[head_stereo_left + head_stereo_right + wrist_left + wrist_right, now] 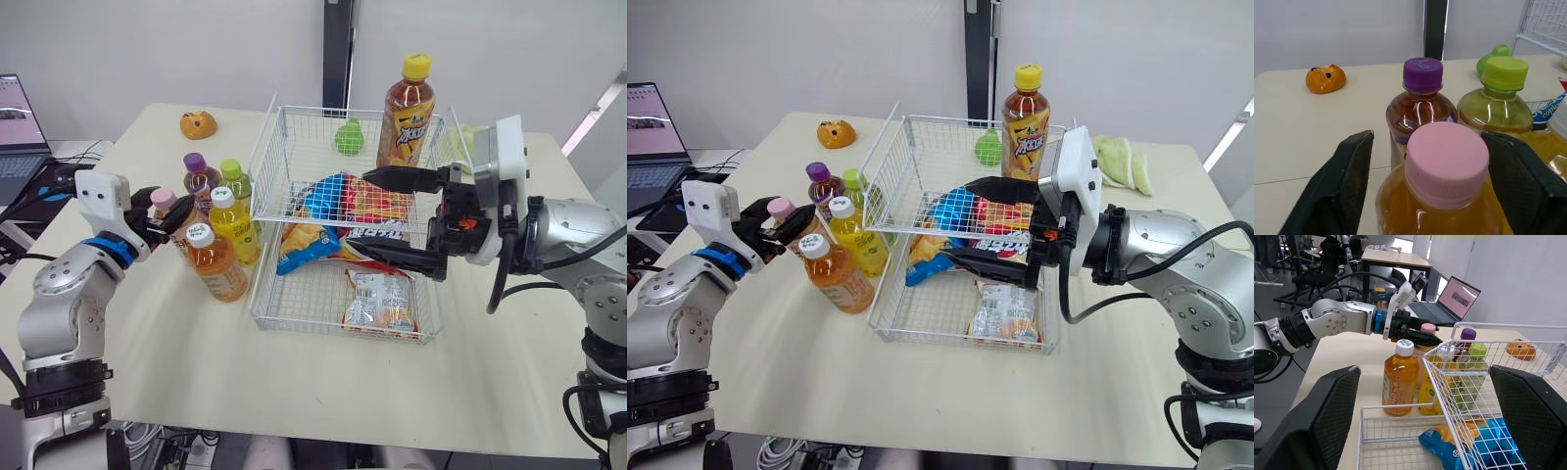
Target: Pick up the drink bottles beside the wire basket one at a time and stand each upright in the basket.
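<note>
Left gripper (162,212) was unclenched, holding nothing: its fingers (1347,176) sat either side of the pink-capped bottle (1445,164) at cap height, and we saw a gap only on the left side. That bottle stood upright on the table (147,333), outermost in a tight cluster just left of the wire basket (263,166).

Others in the cluster, all upright:
- purple-capped bottle (196,172) and green-capped bottle (233,181) on the far side, the green one right against the basket's left wall
- yellow drink bottle (231,223) just beside that wall
- orange tea bottle (217,260) nearest, close to the basket's front left corner

Right gripper (357,210) hung spread wide and empty over the middle of the basket, above the chip bags (338,201).

We saw a snack packet (380,302) lying flat on the near floor and a green pear (349,136) at the back, with bare mesh around it. A yellow-capped bottle (407,113) stood upright at the far right corner; its base was hidden, so we couldn't tell inside or behind.

Table was bare in front of the basket and on the near left.
</note>
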